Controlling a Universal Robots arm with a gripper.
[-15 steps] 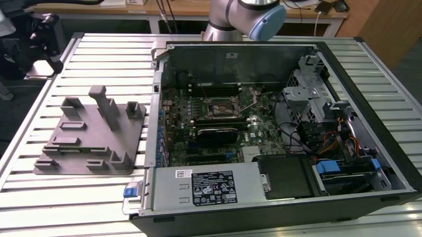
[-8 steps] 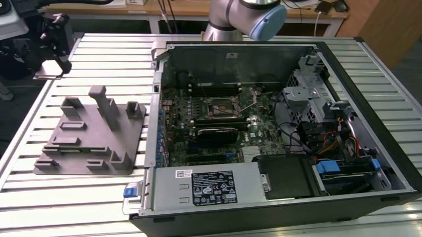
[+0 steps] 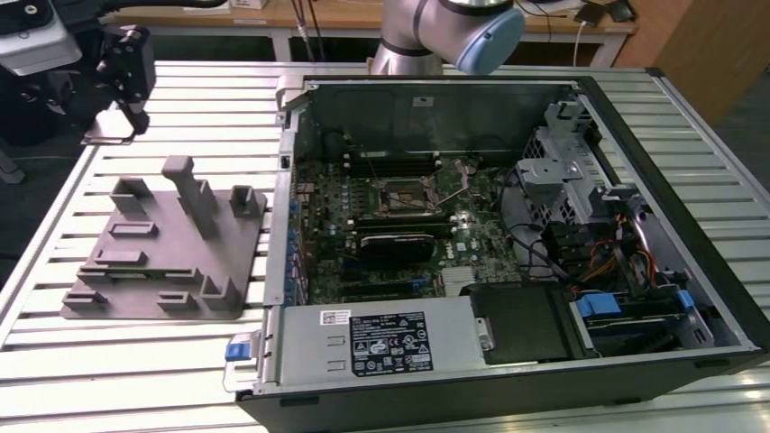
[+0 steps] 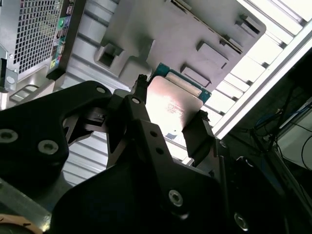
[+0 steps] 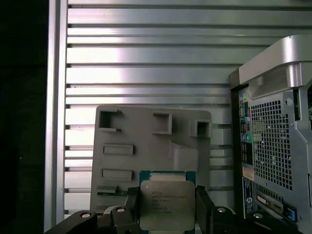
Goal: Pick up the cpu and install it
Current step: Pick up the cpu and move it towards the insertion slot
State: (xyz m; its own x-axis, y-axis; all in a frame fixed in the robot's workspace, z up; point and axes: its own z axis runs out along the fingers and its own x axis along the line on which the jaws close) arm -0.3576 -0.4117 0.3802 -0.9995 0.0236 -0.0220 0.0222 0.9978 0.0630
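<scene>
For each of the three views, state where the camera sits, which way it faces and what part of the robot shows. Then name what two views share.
Exterior view: off the arm, high up, looking down into the open computer case and onto the grey fixture plate; the arm shows.
First wrist view: at the wrist, facing down past the gripper to the slatted table.
Second wrist view: at the wrist, looking obliquely along the black gripper body.
Shared: both wrist views show the cpu between the fingers, with the plate behind it.
</scene>
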